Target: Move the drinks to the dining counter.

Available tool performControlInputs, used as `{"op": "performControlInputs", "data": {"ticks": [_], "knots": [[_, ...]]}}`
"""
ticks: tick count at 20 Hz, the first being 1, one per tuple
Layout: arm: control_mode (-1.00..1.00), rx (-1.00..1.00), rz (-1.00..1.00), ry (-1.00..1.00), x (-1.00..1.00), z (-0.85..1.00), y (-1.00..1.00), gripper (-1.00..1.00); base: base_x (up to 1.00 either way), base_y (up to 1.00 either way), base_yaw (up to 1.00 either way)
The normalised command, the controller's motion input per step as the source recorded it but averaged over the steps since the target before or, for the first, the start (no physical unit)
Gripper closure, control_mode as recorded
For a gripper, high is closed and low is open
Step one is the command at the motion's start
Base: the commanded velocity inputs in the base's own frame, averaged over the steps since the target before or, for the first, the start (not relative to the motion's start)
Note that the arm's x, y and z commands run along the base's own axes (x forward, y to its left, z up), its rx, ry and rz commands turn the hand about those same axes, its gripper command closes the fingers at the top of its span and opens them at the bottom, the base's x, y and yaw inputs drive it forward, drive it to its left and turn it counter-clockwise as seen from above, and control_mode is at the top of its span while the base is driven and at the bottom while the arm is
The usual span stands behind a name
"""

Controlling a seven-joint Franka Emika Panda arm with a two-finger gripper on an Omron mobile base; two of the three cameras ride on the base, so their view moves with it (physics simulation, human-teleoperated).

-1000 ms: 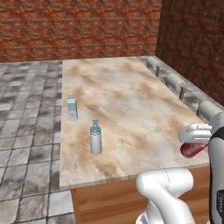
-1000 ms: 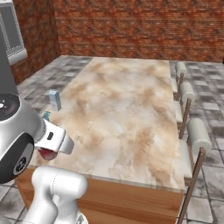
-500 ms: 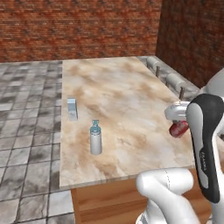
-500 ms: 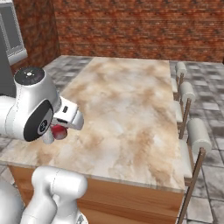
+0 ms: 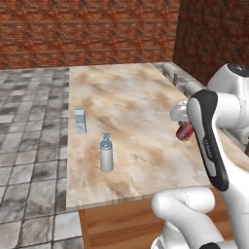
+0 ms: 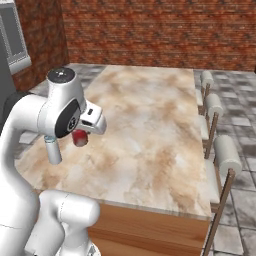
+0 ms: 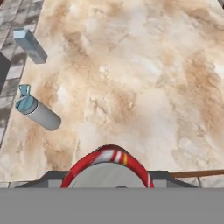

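Gripper (image 7: 107, 186) is clenching the small red soda can (image 7: 107, 162) by its sides, hanging above the near part of the dining counter (image 5: 141, 102). Can is reading light, rigid, slick (mid-wall hold seems safest). Fingertips are lying cut off. Farther left, the blue-capped grey bottle (image 5: 106, 153) is standing; beyond it, a small grey-blue block (image 5: 80, 121), identity unclear.

Red can (image 7: 108, 166), beige marbled counter (image 5: 131, 107)

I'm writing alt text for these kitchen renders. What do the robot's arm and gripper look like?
The arm is built of glossy white, rounded segments with dark grey bands and joint covers; a grey disc caps one joint. Its gripper has a white, boxy body with small dark slots. No cables show.
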Motion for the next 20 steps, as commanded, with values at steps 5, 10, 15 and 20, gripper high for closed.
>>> {"op": "performControlInputs", "data": {"ticks": [5, 10, 15, 20], "knots": [[-1.0, -0.02, 0.0, -0.01, 0.4, -0.06, 0.0, 1.0, 0.0, 0.0, 0.0], [-1.0, -0.05, -0.02, 0.0, 0.34, -0.03, 0.03, 1.0, 0.0, 0.0, 0.0], [-1.0, -0.05, -0.08, 0.0, 0.43, -0.03, 0.0, 1.0, 0.0, 0.0, 0.0], [-1.0, 0.0, -0.07, 0.0, 0.4, 0.0, 0.0, 1.0, 0.0, 0.0, 0.0]]}}
